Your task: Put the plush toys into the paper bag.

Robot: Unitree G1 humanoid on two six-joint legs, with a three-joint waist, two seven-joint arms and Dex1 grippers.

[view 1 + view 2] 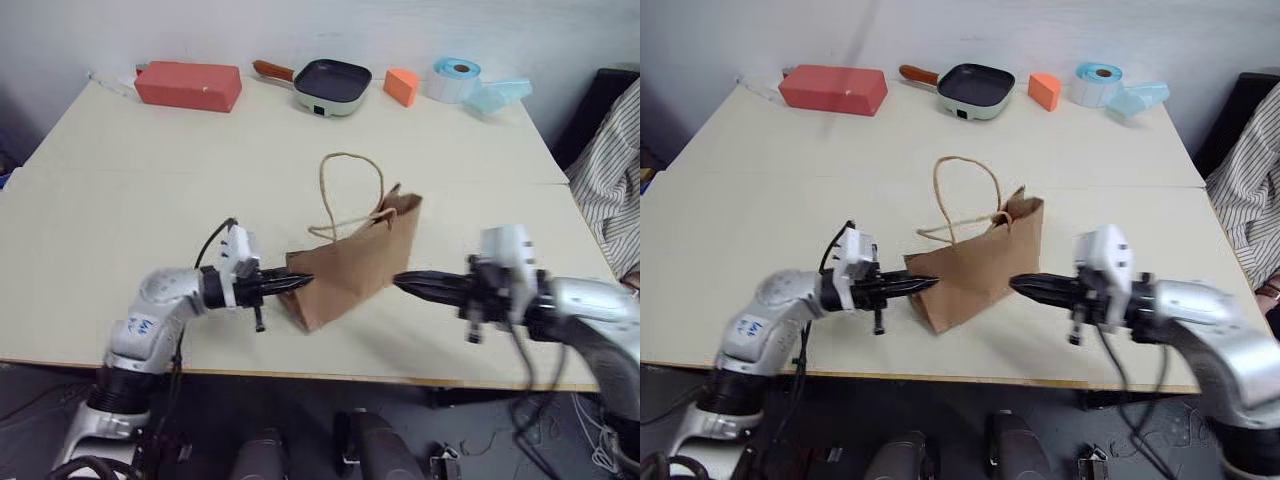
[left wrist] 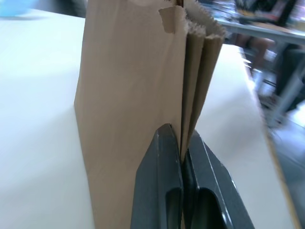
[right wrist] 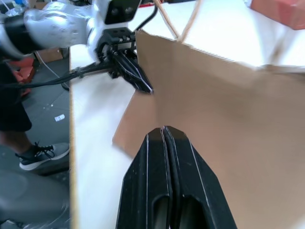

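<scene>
Lying tilted at the centre of the cream counter (image 1: pixel 120 220), the brown kraft paper bag (image 1: pixel 355 262) has its side fold pinched by the left gripper (image 1: pixel 296 283) at its 9 o'clock, while the right gripper (image 1: pixel 402 281), fingers pressed together, sits just beside it at 3 o'clock.

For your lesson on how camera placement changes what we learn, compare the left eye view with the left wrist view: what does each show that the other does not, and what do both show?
Left eye view alone: the red box, the frying pan, the orange wedge block, the tape roll, the bag's cord handles, and the shut right gripper just clear of the bag.

Left wrist view alone: the bag's folded side pleats, with one edge pinched between the fingers.

Both: the paper bag, the cream table and the left gripper shut on the bag.
</scene>
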